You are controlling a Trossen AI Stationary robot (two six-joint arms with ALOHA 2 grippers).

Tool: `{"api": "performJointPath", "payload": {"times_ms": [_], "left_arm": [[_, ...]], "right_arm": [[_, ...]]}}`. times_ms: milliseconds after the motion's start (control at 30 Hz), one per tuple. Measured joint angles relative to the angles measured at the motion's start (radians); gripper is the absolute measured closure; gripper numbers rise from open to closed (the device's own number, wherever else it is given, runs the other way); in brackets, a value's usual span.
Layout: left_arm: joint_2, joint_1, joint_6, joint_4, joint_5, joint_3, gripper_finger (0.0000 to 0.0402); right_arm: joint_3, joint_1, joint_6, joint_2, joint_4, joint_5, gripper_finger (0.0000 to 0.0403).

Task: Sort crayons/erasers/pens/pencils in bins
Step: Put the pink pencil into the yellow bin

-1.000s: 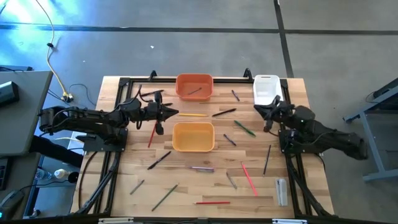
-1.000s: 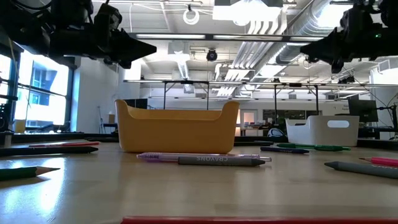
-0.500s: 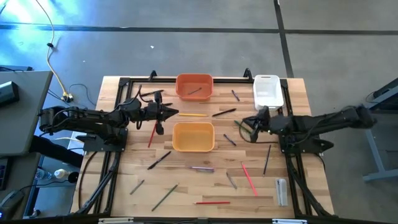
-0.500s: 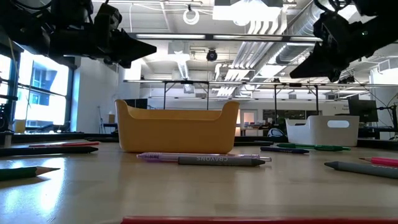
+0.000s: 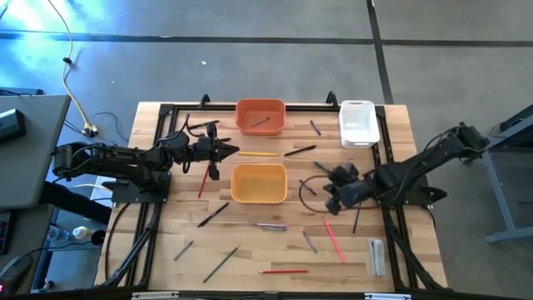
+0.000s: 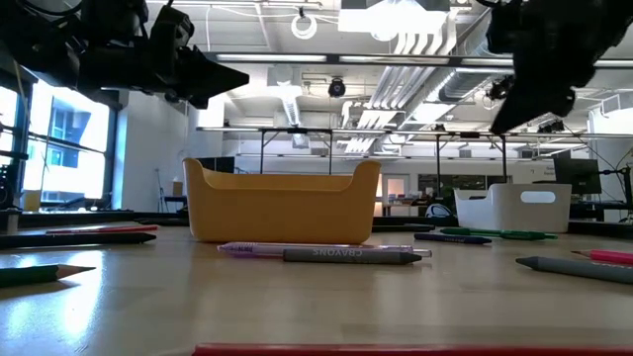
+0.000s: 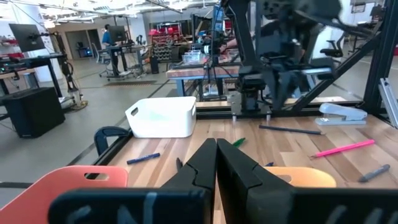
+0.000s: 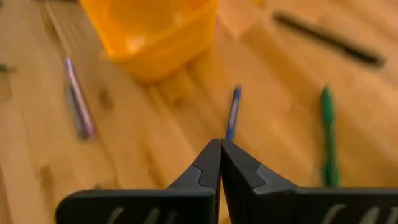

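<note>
Several crayons, pens and pencils lie flat, scattered over the wooden table, among them a red pencil (image 5: 333, 238), a black pen (image 5: 213, 215) and a purple and a grey crayon (image 6: 321, 253). The orange bin (image 5: 261, 116) holds one dark stick. The yellow-orange bin (image 5: 259, 183) stands mid-table and the white bin (image 5: 358, 122) at the far right. My left gripper (image 5: 233, 152) hovers shut and level, left of the yellow-orange bin. My right gripper (image 8: 220, 144) is shut and tilted down over the table, pointing at a blue pen (image 8: 232, 112) beside a green pen (image 8: 328, 134).
A black metal frame (image 5: 166, 108) runs along the table's far and side edges. A grey stapler-like thing (image 5: 376, 254) lies near the front right corner. A black cable loops by my right gripper (image 5: 310, 187). Bare wood shows between the yellow-orange bin and the right arm.
My right gripper has swung from beside the white bin toward the table's middle and near edge. It has tipped from about level to slanting down and stays shut. No stick or bin has moved.
</note>
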Motion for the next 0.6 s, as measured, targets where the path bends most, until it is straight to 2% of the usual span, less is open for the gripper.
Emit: {"api": "performJointPath", "payload": {"times_ms": [233, 367, 467, 600], "left_arm": [[0.0, 0.0, 0.0, -0.004, 0.0, 0.0, 0.0399], [0.0, 0.0, -0.003, -0.005, 0.0, 0.0, 0.0399], [0.0, 0.0, -0.01, -0.005, 0.0, 0.0, 0.0399], [0.0, 0.0, -0.011, -0.005, 0.0, 0.0, 0.0399]], "right_arm": [[0.11, 0.119, 0.206, 0.194, -0.099, -0.06, 0.0325], [0.173, 0.16, 0.335, 0.307, -0.106, -0.14, 0.0283], [0.218, 0.189, 0.446, 0.377, -0.121, -0.178, 0.0264], [0.268, 0.227, 0.565, 0.447, -0.187, -0.207, 0.0258]]}}
